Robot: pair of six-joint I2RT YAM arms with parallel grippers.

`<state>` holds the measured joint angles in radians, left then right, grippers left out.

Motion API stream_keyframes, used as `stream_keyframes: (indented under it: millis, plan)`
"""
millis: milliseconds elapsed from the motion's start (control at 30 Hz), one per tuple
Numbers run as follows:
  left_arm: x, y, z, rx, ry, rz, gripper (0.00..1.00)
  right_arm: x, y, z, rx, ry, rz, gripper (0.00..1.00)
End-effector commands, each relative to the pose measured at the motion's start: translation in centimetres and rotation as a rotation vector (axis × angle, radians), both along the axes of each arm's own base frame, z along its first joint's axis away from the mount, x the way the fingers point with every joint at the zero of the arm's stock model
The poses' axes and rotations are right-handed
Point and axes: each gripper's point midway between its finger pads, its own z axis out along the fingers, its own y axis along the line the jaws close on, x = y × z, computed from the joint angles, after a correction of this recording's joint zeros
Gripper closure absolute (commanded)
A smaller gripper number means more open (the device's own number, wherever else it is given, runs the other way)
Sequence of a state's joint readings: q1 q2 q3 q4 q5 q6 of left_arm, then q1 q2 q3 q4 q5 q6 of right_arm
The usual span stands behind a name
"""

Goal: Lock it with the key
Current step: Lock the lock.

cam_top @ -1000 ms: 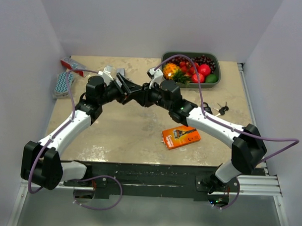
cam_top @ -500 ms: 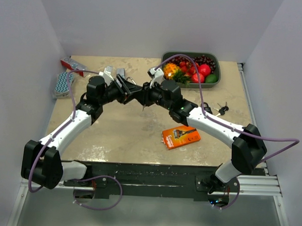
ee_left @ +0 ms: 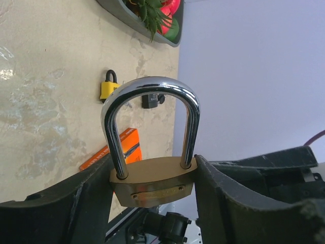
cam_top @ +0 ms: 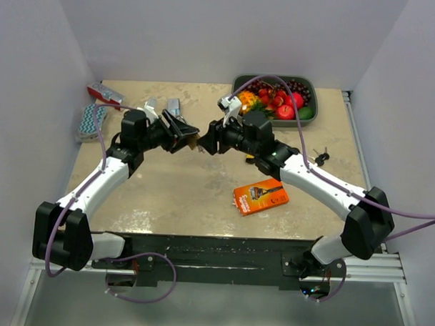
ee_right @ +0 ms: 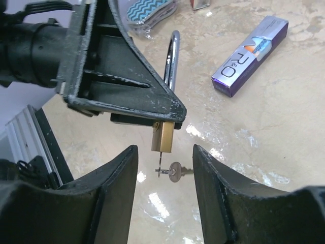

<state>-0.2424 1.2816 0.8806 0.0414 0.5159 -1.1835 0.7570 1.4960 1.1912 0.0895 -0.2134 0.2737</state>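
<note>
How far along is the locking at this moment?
Done: left hand clamps the padlock, both shackle legs seated in the body, and a key hangs from its underside. In hand: right hand sits open around that key, not gripping it. Left: grip, turn and pull the key; whether it has been turned cannot be told.

The left arm [cam_top: 102, 180] and right arm [cam_top: 317, 184] leaned inward, tips nearly meeting. The left gripper [cam_top: 181, 134] pinched a brass padlock with a chrome shackle [ee_left: 152, 183] between its fingers. The right gripper [ee_right: 163, 155] faced it, fingers spread, holding nothing.
</note>
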Motion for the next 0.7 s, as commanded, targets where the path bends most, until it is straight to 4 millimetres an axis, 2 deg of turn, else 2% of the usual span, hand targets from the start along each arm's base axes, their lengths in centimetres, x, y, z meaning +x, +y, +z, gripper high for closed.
stream_keyframes:
  millis: [0,433,667]
  plan:
    - [0.0,-0.2,3.5,-0.029,-0.119,-0.022,1.00,-1.7,-0.4,1.9,-0.016,-0.076,0.086,0.51]
    - [-0.1,-0.2,3.8,-0.034,-0.122,-0.021,1.00,-1.3,0.1,-0.9,-0.075,-0.041,0.100,0.60]
    - [0.2,-0.3,3.8,-0.038,-0.124,-0.022,1.00,-1.1,0.9,-1.3,-0.071,-0.032,0.126,0.66]
